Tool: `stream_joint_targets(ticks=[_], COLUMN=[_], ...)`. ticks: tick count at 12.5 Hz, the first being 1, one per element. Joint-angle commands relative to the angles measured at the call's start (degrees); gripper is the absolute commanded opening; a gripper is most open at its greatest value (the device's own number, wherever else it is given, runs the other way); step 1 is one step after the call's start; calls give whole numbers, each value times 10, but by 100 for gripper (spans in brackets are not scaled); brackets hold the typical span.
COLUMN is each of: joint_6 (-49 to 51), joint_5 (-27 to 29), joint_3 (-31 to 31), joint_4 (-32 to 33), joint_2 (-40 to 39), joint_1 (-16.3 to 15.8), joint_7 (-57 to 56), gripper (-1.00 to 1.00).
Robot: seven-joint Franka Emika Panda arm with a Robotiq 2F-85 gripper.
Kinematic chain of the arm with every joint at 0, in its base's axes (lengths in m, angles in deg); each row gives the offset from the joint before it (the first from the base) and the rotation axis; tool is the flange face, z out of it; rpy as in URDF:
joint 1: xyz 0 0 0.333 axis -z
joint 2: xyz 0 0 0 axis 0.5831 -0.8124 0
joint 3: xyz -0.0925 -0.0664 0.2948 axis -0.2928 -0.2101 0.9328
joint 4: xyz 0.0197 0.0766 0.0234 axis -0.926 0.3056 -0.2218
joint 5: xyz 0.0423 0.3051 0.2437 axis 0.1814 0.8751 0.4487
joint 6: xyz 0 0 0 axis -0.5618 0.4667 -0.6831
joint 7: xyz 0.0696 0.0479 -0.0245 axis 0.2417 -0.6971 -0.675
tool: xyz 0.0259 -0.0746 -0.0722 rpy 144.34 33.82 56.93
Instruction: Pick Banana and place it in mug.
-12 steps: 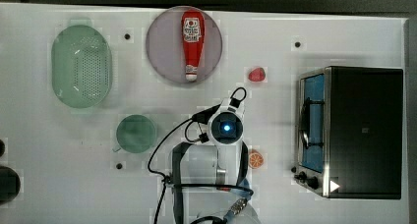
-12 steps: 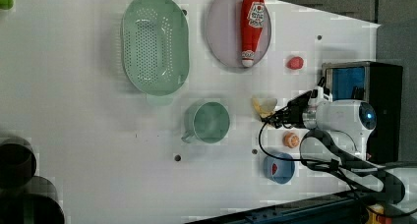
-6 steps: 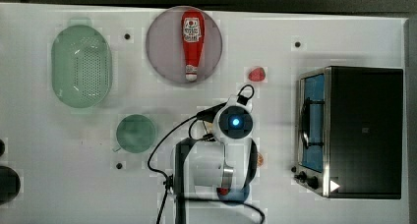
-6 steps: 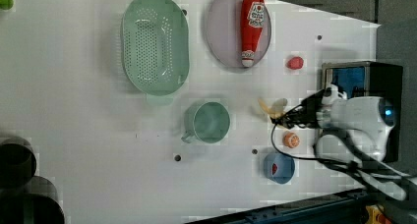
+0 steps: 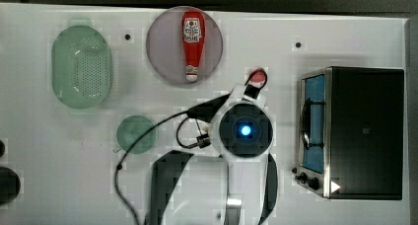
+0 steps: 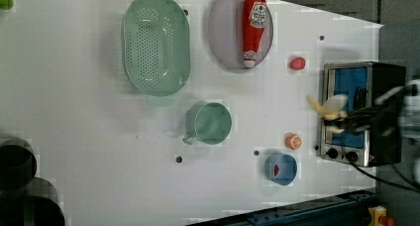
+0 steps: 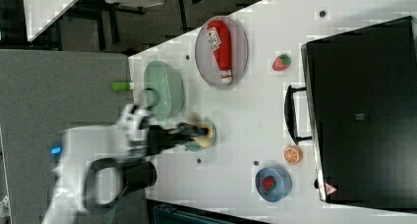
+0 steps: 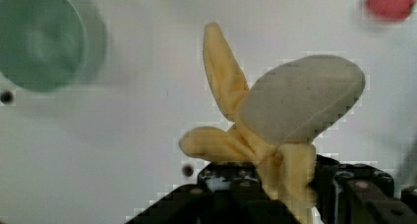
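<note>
Banana (image 8: pixel 275 130) clamped in my gripper (image 8: pixel 275 184), jaws part-closed on its lower end, peel flaps splayed, fruit lifted clear of the table (image 5: pixel 49 185). Pick done; I'm at the carry step. Top view: my wrist sits centre, mug (image 5: pixel 136 134) at its 9 o'clock, well apart, mouth up and empty. Beyond, plate (image 5: pixel 162 62) with ketchup bottle (image 5: pixel 192 42) at 11 o'clock. Next, I judge: traverse over the mug, centre the banana above the mouth, lower, release.
</note>
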Motion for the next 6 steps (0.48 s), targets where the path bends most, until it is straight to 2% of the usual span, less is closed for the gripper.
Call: stream_joint_targets(ticks=[1,6], joint_6=[36,36], joint_5=[-7,40], joint_3=[33,132], joint_4=[-7,-7], joint_2=[-9,-11], joint_1=[-17,-34], joint_7=[86,241], gripper=[-36,-36])
